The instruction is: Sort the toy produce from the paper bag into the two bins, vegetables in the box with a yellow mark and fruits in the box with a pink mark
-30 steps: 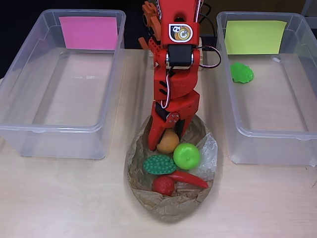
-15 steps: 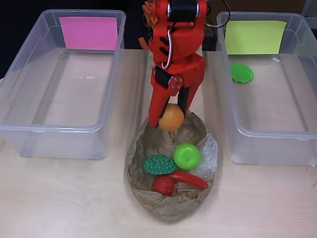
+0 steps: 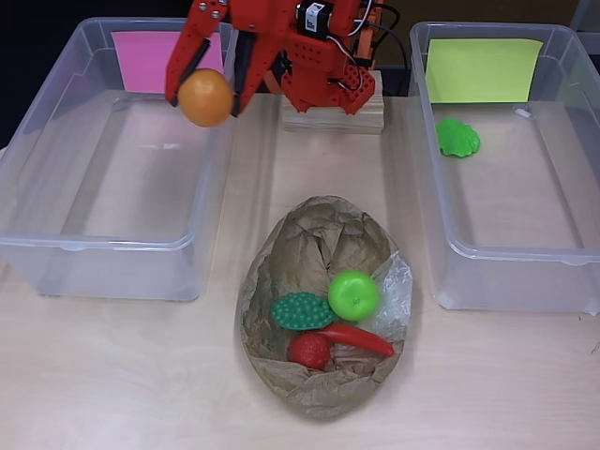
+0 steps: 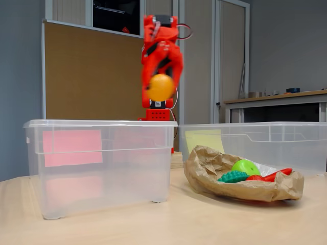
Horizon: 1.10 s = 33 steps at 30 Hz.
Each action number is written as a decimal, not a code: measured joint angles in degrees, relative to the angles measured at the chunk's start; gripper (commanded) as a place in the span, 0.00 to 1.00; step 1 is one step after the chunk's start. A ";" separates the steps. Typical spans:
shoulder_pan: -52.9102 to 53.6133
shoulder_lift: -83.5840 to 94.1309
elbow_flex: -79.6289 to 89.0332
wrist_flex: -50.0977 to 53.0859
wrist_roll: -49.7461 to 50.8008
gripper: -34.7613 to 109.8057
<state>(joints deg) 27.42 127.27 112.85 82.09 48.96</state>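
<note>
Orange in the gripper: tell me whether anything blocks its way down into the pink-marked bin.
Nothing visible does. The gripper holds the orange above the open, lidless pink-marked bin, near its right wall. The bin's floor below looks bare.

1. A light wooden table (image 3: 122,375) carries the scene.
2. A small wooden block (image 3: 333,114) sits at its far edge, between the two boxes.
3. In the fixed view, a brown board (image 4: 87,76) stands behind, doors (image 4: 230,61) to its right.
4. A shelf (image 4: 276,97) at far right holds small, indistinct items.
</note>
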 measured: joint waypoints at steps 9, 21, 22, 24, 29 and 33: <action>28.92 -3.25 11.69 -12.92 1.14 0.39; 38.41 -12.83 28.56 -32.08 6.42 0.49; 38.58 -14.06 29.00 -33.13 7.03 0.51; 39.55 -16.44 28.92 -35.51 7.12 0.53; 40.61 -23.91 28.04 -36.47 7.12 0.58; 40.52 -27.95 25.49 -36.47 5.98 0.58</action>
<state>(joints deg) 67.94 99.32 138.34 45.62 54.93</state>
